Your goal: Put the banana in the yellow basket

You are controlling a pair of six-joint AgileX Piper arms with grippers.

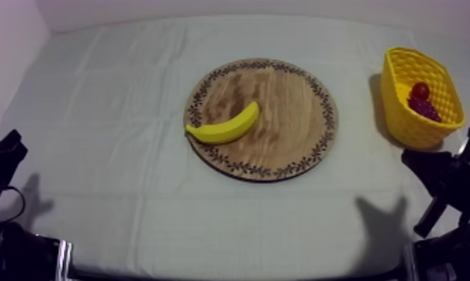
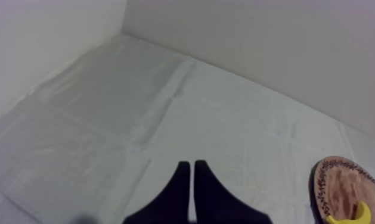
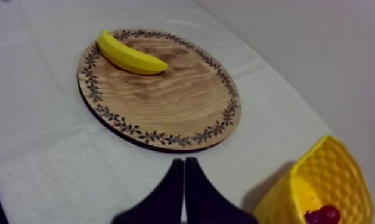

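Lying partly hidden in yellow basket (image 1: 400, 119): grapes (image 1: 426, 110), small red fruit (image 1: 421, 90)

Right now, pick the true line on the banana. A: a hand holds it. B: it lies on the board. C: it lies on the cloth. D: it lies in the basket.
B: the banana lies on the board, by its rim, well apart from the basket.

A table (image 1: 230, 224) lies under a grey-white cloth (image 1: 118, 112), faintly creased with fold lines crossing it. Beyond the table's far edge rises a plain pale wall (image 1: 245, 9); a second pale wall (image 1: 6, 45) runs along the table's left side, meeting the first past its far left corner. The light is soft and even, with dim shadows (image 1: 379, 217) near the table's front edge
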